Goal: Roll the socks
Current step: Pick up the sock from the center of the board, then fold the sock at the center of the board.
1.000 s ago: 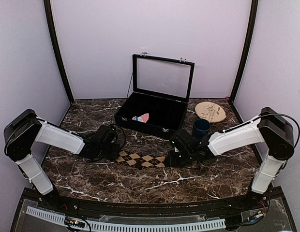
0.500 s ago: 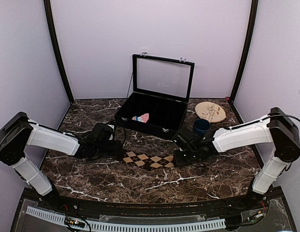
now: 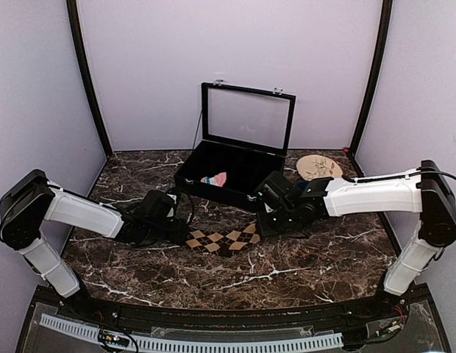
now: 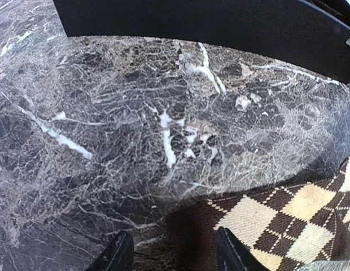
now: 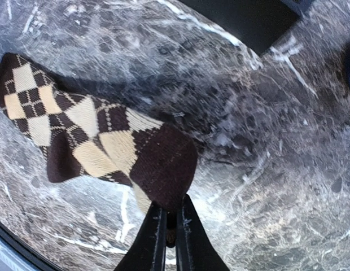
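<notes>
The right gripper (image 5: 170, 217) has its fingers pressed together on the plain dark-brown end of the argyle sock (image 5: 101, 138), pinching the fabric right at its edge. From there the sock runs away across the marble table (image 5: 265, 147), buckled and partly doubled over itself.

The left gripper (image 4: 174, 249) stands with its fingers (image 4: 119, 254) apart, straddling the sock's other dark end. Whether they touch the fabric cannot be told.

From above, the argyle sock lies crumpled between the two grippers, near the table's middle and just in front of the black case (image 3: 221, 195). The case's glass lid (image 3: 248, 118) stands upright, and the pink sock (image 3: 214, 179) lies inside at its left. A wooden disc (image 3: 321, 168) sits by the case's right end.
</notes>
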`<state>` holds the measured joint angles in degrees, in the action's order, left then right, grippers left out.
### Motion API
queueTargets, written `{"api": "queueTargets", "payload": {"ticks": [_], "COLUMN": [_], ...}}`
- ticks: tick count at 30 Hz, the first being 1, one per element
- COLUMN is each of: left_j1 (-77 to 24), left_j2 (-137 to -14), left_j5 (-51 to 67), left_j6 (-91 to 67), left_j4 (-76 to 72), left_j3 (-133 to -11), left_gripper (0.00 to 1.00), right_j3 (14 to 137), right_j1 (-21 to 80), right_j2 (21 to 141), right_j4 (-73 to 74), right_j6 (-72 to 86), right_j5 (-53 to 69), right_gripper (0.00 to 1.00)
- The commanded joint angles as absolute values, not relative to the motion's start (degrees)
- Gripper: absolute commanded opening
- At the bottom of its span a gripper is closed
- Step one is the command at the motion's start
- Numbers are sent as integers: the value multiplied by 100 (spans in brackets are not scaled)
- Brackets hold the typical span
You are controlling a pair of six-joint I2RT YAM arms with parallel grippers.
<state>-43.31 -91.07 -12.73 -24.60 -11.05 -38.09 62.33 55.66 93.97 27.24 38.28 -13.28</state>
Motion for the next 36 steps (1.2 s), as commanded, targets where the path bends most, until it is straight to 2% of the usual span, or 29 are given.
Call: {"api": "queueTargets", "payload": {"ticks": [1, 36], "left_j1": [-4368, -4377], "left_j2": [-9088, -9143], "left_j5": [-1262, -1099], "left_j6": [-2384, -2464], "left_j4": [-1051, -1024], "left_j3": [-3682, -3525], "left_gripper": [51, 49], "right_j3": [6553, 8514], "right_j1": [5555, 6311], "right_j2": [9590, 10685], "right_j4": [2883, 3076], "right_j6": [3713, 3933], "right_j5": [-1236, -650], "right_gripper": [8, 10]}}
